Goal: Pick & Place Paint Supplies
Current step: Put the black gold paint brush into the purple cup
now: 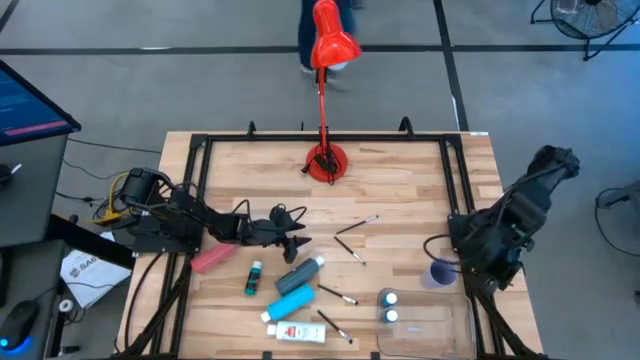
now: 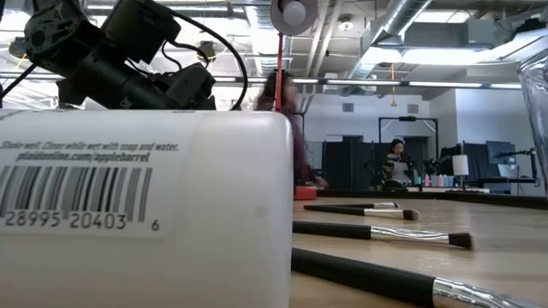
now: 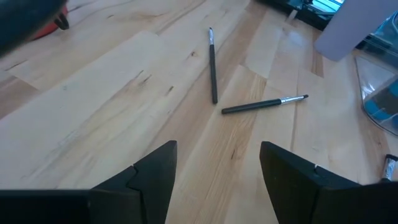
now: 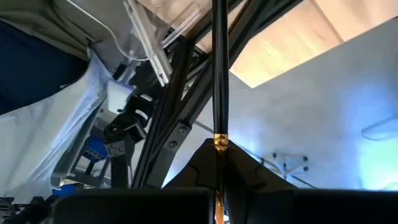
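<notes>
Over the middle of the wooden desk (image 1: 400,175) we see the left gripper (image 1: 296,243) hovering low, fingers (image 3: 155,171) spread and empty, holding still with two brushes (image 3: 213,65) just ahead of it. At the desk's right edge the right gripper (image 4: 219,180) is clenched on a thin dark brush (image 4: 219,68), held near the lilac cup (image 1: 440,272), where we judge it is meant to go. The other supplies lie scattered near the front edge: a blue tube (image 1: 298,275), a teal bottle (image 1: 254,279), a pink tube (image 1: 212,258), a white tube (image 1: 296,331) and more brushes. A red lamp (image 1: 326,70) stands at the back. Beyond is an open workshop, with exposed ducts and a seated person (image 2: 396,162).
</notes>
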